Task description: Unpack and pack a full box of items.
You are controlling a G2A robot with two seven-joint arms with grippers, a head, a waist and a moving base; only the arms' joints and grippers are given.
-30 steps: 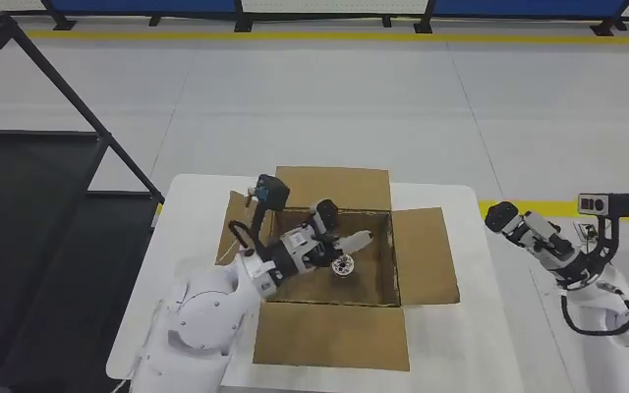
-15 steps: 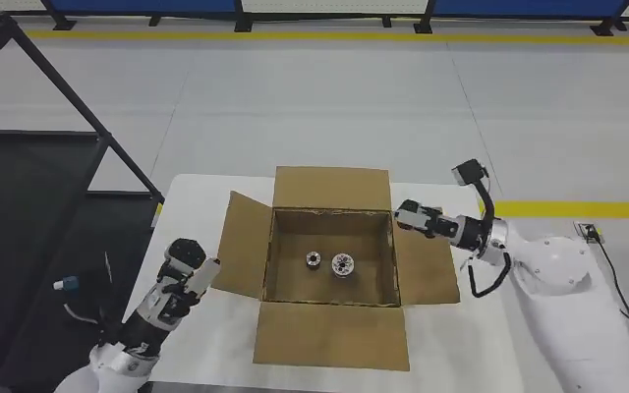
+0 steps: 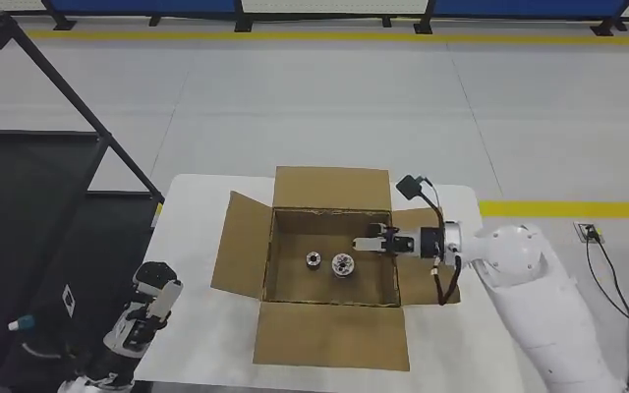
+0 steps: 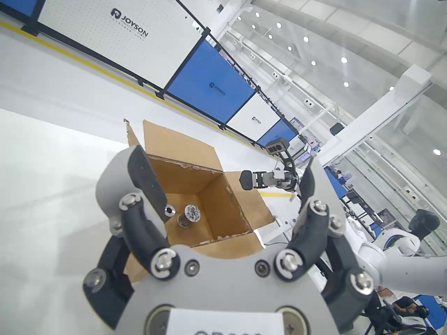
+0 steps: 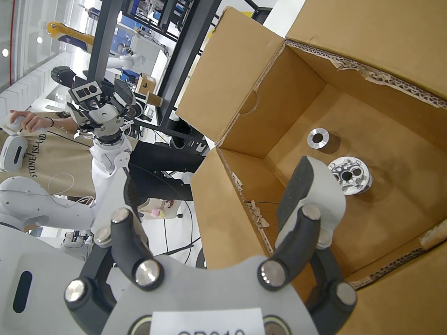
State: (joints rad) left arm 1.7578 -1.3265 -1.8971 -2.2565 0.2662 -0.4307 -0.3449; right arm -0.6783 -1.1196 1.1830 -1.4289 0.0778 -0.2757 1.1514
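Right gripper [image 3: 366,242], fingers spread, hovers over cardboard box [image 3: 332,187] beside toothed metal hub [image 3: 342,263] — advise descending centred, clear of plain sleeve [image 3: 313,259]. Left gripper [image 3: 157,283] spread, well apart.

Top view slants down on box [image 3: 332,187]; both wrist views oblique, from opposite sides, sharing box interior.

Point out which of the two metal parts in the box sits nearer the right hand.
The larger toothed part; the smaller plain ring lies farther from the right hand.
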